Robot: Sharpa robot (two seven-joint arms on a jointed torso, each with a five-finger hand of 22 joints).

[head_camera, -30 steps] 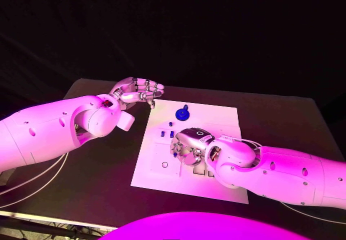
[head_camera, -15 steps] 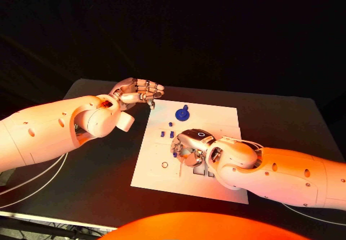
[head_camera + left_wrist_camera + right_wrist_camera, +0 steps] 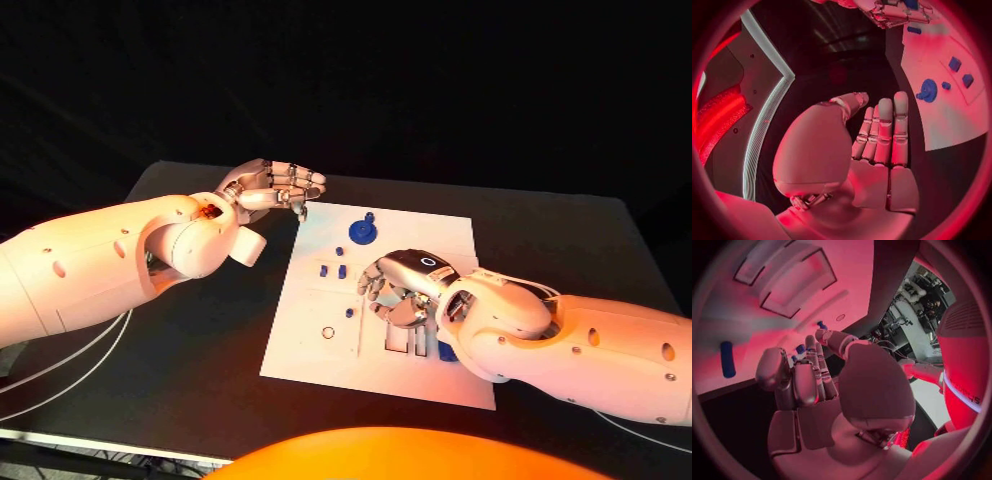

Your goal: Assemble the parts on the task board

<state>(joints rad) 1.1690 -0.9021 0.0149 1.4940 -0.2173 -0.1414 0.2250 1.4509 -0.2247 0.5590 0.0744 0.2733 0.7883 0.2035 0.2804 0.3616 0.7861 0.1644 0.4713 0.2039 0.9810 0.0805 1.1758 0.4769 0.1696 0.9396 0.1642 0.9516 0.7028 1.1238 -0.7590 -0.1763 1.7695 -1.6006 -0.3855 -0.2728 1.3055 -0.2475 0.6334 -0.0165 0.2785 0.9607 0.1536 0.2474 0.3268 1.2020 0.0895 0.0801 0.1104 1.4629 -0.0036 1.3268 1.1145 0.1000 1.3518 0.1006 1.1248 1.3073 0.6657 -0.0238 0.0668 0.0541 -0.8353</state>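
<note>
While the white board [image 3: 433, 235] lies mid-table with small blue parts [image 3: 333, 270] loose and a round one [image 3: 364, 230] near its far edge, assembly looks unfinished; the right hand [image 3: 401, 290] hovers over it, fingers apart, empty; the left hand [image 3: 274, 186] rests curled, empty, beside the far corner.

One white board, a handful of blue pieces, two hands.

On the black table [image 3: 577, 240] lies one white board [image 3: 310, 350]. On it I count one round blue piece [image 3: 364, 230] near the board's far edge, one tiny blue dot [image 3: 340, 250] just beside it, two small blue blocks [image 3: 333, 271] side by side toward the middle, and one blue piece [image 3: 447, 352] near the board's right edge, partly hidden by the right arm. One small ring mark [image 3: 329, 333] sits toward the board's left edge. There are two hands: one left hand [image 3: 274, 186] and one right hand [image 3: 404, 285].
</note>
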